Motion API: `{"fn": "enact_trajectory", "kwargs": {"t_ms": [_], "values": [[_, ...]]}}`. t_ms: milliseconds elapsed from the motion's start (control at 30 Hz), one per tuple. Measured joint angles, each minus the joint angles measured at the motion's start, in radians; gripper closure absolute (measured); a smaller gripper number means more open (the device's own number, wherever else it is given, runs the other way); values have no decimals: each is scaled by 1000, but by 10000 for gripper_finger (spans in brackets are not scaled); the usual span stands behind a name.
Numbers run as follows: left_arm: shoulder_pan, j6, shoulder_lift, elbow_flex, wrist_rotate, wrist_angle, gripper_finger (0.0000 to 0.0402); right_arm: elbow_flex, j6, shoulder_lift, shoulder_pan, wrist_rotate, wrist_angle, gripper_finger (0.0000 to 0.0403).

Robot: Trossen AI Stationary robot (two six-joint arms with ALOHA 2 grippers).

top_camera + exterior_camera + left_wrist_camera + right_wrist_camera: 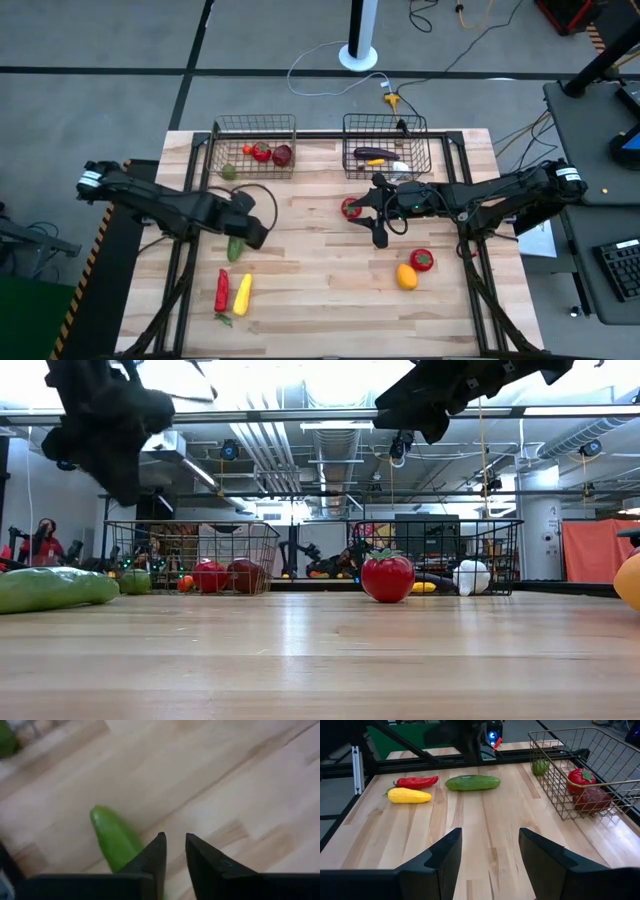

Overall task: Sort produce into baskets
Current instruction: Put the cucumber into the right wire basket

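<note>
**Sorting roughly half done**

Across the table, both baskets (254,148) (386,148) at twelve o'clock hold some produce. Six pieces remain out. Left gripper (174,851), nearly clenched and empty, hovers beside the cucumber (114,840). Right gripper (490,851), released and empty, hangs near a tomato (351,208) at centre

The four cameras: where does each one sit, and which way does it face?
High view: above the table, looking straight down; both arms show, the left gripper over the cucumber.
Low view: at table-top height, looking level at the baskets; arms hang from above.
Left wrist view: looks down past its own fingers at the cucumber.
Right wrist view: looks across the table between its own open fingers.
Shared: the right wrist and high views both show the yellow squash.
</note>
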Motion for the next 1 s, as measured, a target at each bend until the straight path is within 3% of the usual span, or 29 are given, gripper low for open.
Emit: {"fn": "enact_trajectory", "kwargs": {"t_ms": [167, 500, 833, 1000], "values": [[3, -23, 84, 0, 62, -57, 284, 0, 0, 0, 0, 0, 0, 213], [3, -70, 205, 0, 78, -122, 169, 0, 0, 0, 0, 0, -3, 213], [5, -83, 313, -30, 77, -118, 150, 0, 0, 0, 0, -1, -3, 213], [7, -84, 316, -113, 85, 13, 150, 0, 1, 0, 0, -1, -4, 213]]}}
